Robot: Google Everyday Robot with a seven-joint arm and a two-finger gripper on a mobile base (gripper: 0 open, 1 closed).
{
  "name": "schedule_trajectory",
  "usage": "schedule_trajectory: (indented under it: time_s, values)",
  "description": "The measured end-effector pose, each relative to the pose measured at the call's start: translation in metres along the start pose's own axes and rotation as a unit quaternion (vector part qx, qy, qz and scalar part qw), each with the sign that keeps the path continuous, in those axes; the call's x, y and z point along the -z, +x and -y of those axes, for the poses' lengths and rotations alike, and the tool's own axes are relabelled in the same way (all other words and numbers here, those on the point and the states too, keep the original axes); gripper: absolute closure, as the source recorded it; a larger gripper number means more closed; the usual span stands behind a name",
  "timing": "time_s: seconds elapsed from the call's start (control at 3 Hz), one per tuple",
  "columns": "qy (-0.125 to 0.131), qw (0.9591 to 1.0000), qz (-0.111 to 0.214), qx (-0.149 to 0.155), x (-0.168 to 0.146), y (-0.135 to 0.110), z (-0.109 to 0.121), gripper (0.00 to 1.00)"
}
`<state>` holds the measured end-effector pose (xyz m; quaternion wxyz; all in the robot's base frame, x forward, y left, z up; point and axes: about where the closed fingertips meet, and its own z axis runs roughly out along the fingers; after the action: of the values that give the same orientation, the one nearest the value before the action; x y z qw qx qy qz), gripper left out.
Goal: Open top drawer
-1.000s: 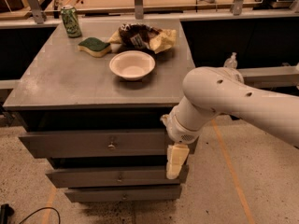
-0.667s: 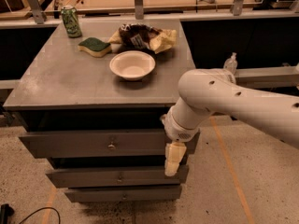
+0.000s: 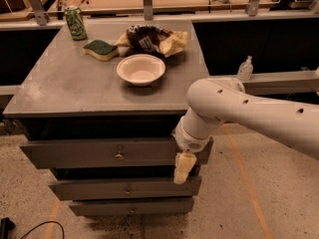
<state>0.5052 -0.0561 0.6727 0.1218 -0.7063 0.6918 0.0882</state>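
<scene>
The top drawer is the widest grey front under the cabinet top, with a small metal knob at its centre. Its front stands a little forward of the cabinet body, with a dark gap above it. My gripper hangs down from the white arm in front of the right end of this drawer front, well to the right of the knob. Two narrower grey drawer fronts, the middle one and the bottom one, sit below.
On the cabinet top stand a green can, a green sponge, a white bowl and a crumpled snack bag. A small clear bottle stands on a rail at the right. A black cable lies on the floor at the lower left.
My arm and gripper have shifted slightly left along the top drawer front. The drawers and the things on top have not visibly moved.
</scene>
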Motion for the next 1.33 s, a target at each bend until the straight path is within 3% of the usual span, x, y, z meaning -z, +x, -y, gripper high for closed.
schedule_trajectory:
  time_s: [0.67, 1.0, 1.33]
  values:
    - [-0.013, 0.9999, -0.010, -0.004, 0.008, 0.005, -0.007, 0.65]
    - [-0.032, 0.9994, -0.011, -0.002, 0.024, 0.006, -0.020, 0.96]
    - [-0.032, 0.9994, -0.011, -0.002, 0.024, 0.006, -0.020, 0.87]
